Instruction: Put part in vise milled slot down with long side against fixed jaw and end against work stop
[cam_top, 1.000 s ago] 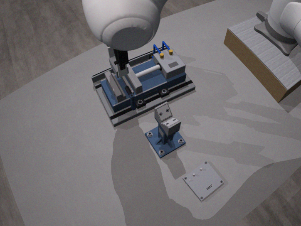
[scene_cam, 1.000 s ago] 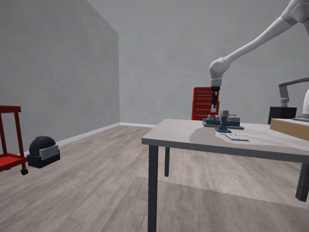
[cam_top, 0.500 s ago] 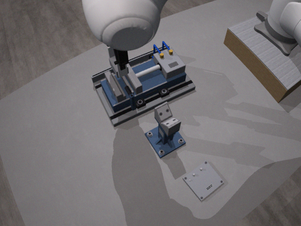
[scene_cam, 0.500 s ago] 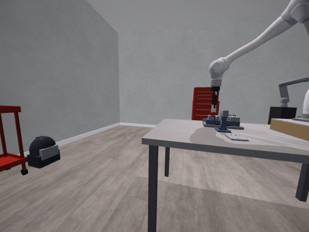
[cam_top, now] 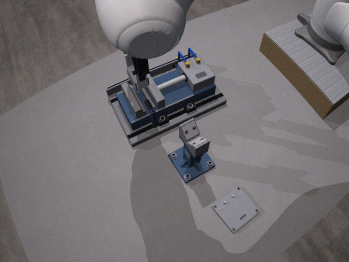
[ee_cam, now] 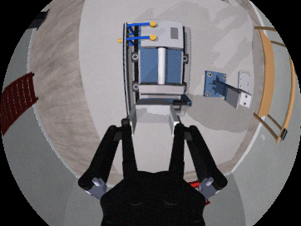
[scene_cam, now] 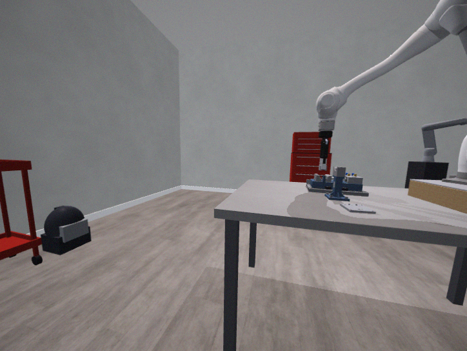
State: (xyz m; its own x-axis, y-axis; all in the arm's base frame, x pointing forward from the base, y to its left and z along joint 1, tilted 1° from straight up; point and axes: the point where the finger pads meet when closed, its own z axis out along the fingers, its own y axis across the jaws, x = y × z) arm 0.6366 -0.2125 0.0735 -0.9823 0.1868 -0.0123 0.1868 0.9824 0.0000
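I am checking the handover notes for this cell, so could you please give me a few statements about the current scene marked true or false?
1. The part is held in the tool above the vise. True.
2. The part lies on the infeed plate. False: the plate carries only its small pins; the part is in the tool.
3. The V-block stands between the vise and the infeed plate. True.
4. A block rests in the V-block. False: nothing lies in it.
5. The vise is closed on the part. False: there is a gap between its jaws, and the part hangs over it.
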